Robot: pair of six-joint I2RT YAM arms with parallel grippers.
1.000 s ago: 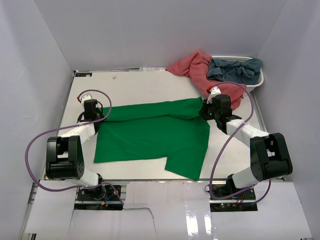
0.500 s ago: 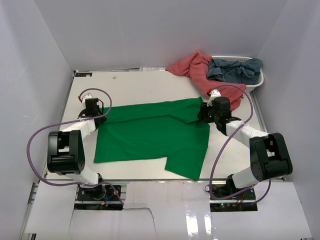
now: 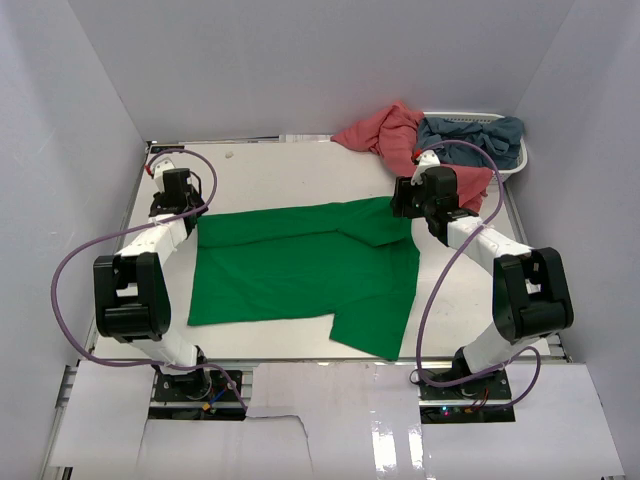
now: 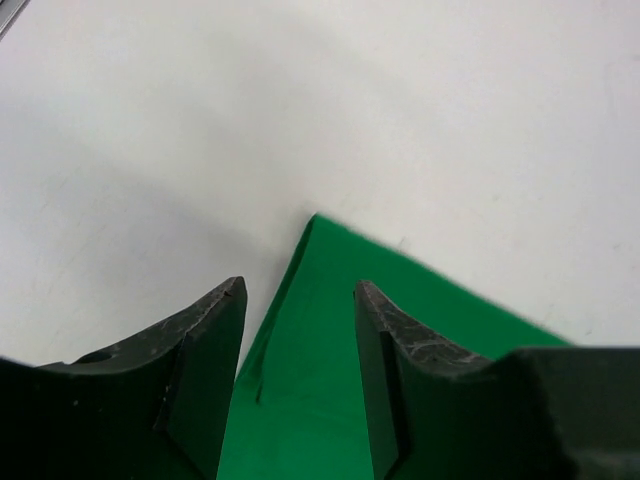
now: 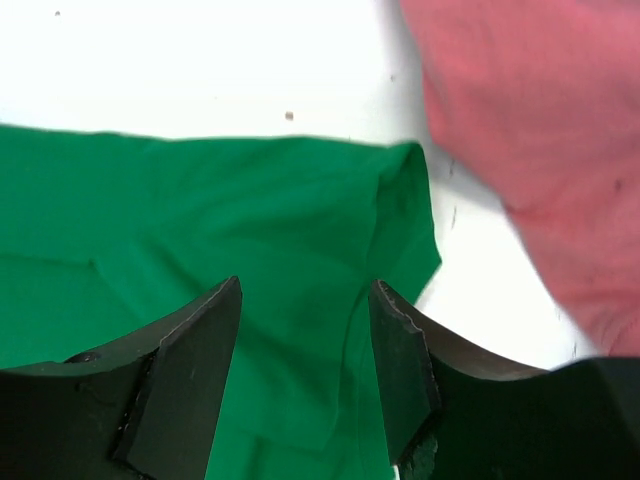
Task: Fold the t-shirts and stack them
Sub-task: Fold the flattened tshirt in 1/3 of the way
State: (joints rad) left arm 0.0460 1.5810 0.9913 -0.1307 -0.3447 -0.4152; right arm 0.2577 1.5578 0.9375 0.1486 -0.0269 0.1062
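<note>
While everything is resting on it, table (image 3: 280, 175): is carrying one shirt spread at its centre and a crumpled heap toward 1 o'clock
Green t-shirt (image 3: 300, 270): is lying flat mid-table, its 12 o'clock edge doubled over into a band and one sleeve sticking out toward 5 o'clock; it is looking light, limp and thin, so it is likely going to sag and drag rather than keep its shape when lifted; I am judging the corners at its 10 and 2 o'clock as the best pinch points, with fingertips pressing right down to the tabletop to catch every layer
Salmon-pink t-shirt (image 3: 395, 135): is spilling out of the basket toward 9 o'clock, near the green one's 2 o'clock corner but apart from it; being bunched, it is probably going to need shaking out
Grey-blue t-shirt (image 3: 470, 138): is sitting crumpled in the basket, at 3 o'clock of the pink one
Basket (image 3: 519, 163): is standing at the table's 2 o'clock corner
Right gripper (image 5: 305, 285): is hovering with fingers apart over the green shirt's 2 o'clock corner, clamping nothing
Left gripper (image 4: 295, 290): is hovering with fingers apart over the 10 o'clock corner, clamping nothing
</note>
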